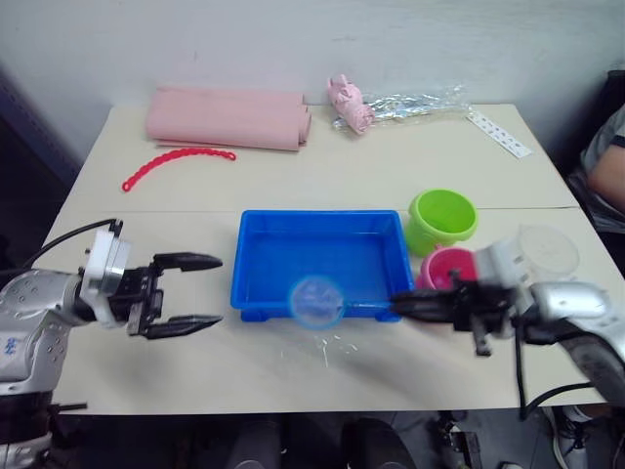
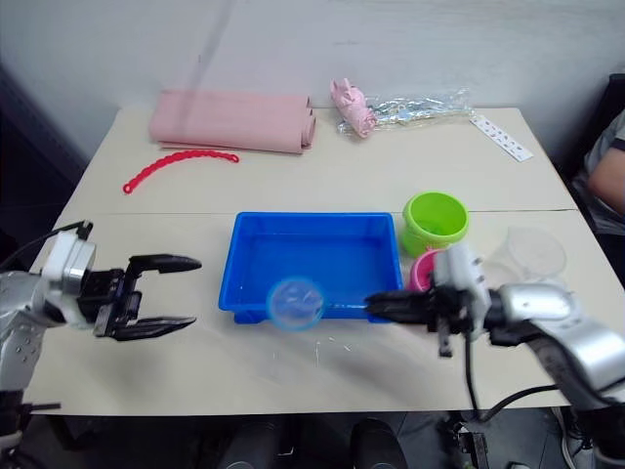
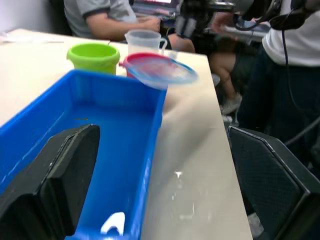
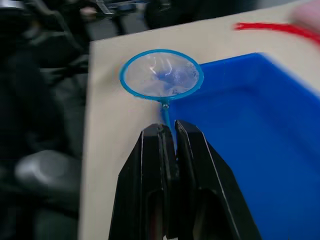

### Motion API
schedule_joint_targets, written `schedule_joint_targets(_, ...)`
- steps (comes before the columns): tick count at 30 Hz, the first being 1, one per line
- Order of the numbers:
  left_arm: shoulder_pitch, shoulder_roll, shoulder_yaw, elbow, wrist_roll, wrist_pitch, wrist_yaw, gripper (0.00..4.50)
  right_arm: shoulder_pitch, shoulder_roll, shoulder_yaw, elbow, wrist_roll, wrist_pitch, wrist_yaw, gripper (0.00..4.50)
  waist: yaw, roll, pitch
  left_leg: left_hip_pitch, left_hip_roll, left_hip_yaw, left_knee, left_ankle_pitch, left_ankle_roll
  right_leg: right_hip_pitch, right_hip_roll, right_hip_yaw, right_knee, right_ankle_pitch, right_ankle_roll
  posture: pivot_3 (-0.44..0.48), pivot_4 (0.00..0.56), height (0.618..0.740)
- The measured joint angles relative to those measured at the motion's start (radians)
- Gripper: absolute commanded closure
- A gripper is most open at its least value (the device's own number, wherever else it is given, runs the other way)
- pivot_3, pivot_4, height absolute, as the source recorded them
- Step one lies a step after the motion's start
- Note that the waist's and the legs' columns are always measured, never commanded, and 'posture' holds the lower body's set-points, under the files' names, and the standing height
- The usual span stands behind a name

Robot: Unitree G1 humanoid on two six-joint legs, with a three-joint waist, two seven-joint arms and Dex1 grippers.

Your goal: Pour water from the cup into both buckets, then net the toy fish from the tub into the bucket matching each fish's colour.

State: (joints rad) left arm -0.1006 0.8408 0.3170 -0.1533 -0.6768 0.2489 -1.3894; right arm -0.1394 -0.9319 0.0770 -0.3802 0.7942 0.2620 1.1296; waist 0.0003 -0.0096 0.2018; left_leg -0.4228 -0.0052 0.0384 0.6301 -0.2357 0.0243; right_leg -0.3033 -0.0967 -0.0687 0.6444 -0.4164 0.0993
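The net hangs over the front rim of the blue tub, its handle pinched in the right gripper. The green bucket and pink bucket stand just right of the tub, the cup near the counter's right edge. The left gripper hovers wide open, empty. No writing is legible.

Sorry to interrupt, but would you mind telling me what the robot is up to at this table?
The right end effector is shut on the handle of the net, holding its hoop over the near rim of the blue tub. The left end effector hangs open over the table beside the tub. The green bucket, pink bucket and clear cup stand on the tub's other side. No fish can be made out.
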Motion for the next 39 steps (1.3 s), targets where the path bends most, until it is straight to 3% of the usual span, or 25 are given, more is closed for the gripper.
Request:
schedule_joint_targets(4,0.105,0.012,0.024,-0.041,0.019,-0.038,-0.024,0.01,0.019,0.050,0.081,0.028,-0.173,-0.149,0.054,4.50,-0.003,-0.004,-0.002,0.003,0.000,0.000,0.000,0.000,-0.001,0.001,0.000,0.000,0.001,0.000,0.000,0.000,0.150,0.740)
schedule_joint_targets(8,0.219,0.004,0.023,-0.051,0.057,-0.075,-0.031,0.01,0.065,0.183,0.237,0.237,-0.431,-0.394,0.102,4.50,-0.005,-0.004,-0.003,0.003,0.001,0.000,-0.001,-0.001,-0.002,0.000,0.001,0.001,0.002,0.000,0.000,0.000,0.150,0.740)
schedule_joint_targets(11,0.232,-0.002,0.023,-0.089,0.058,-0.075,0.002,0.01,0.013,0.301,0.286,0.360,-0.529,-0.512,0.103,4.50,-0.005,-0.004,-0.003,0.003,0.001,0.000,0.000,0.000,-0.002,0.000,0.001,0.001,0.004,0.000,0.000,0.000,0.150,0.740)
schedule_joint_targets(17,0.263,-0.003,0.023,-0.128,0.056,-0.058,0.041,0.01,-0.032,0.417,0.316,0.494,-0.602,-0.582,0.076,4.50,-0.005,-0.004,-0.003,0.003,0.001,0.000,0.000,0.000,-0.002,0.000,0.001,0.001,0.003,0.000,0.000,0.000,0.150,0.740)
schedule_joint_targets(27,0.263,-0.003,0.023,-0.141,0.054,-0.051,0.057,0.01,-0.047,0.437,0.310,0.588,-0.639,-0.652,0.060,4.50,-0.005,-0.004,-0.003,0.003,0.001,0.000,-0.001,0.000,-0.003,0.000,0.001,0.001,0.004,0.000,0.000,0.000,0.150,0.740)
schedule_joint_targets(32,0.250,-0.002,0.021,-0.120,0.055,-0.051,0.057,0.00,-0.043,0.436,0.290,0.581,-0.617,-0.632,0.056,2.34,-0.005,-0.004,-0.003,0.003,0.001,0.000,-0.001,0.000,-0.003,0.000,0.001,0.001,0.003,0.000,0.000,0.000,0.150,0.740)
schedule_joint_targets(37,0.279,0.002,0.031,-0.108,0.062,-0.052,0.068,0.00,0.012,0.341,0.248,0.466,-0.562,-0.585,0.101,0.04,-0.004,-0.004,-0.003,0.003,0.001,0.000,-0.001,-0.001,-0.002,0.000,0.001,0.001,0.002,0.000,0.000,0.000,0.150,0.740)
schedule_joint_targets(39,0.302,0.005,0.048,-0.108,0.079,-0.052,0.089,0.00,0.041,0.298,0.223,0.420,-0.531,-0.566,0.119,0.04,-0.004,-0.004,-0.003,0.003,0.001,0.000,-0.001,-0.001,-0.002,0.000,0.001,0.001,0.002,0.000,0.000,0.000,0.150,0.740)
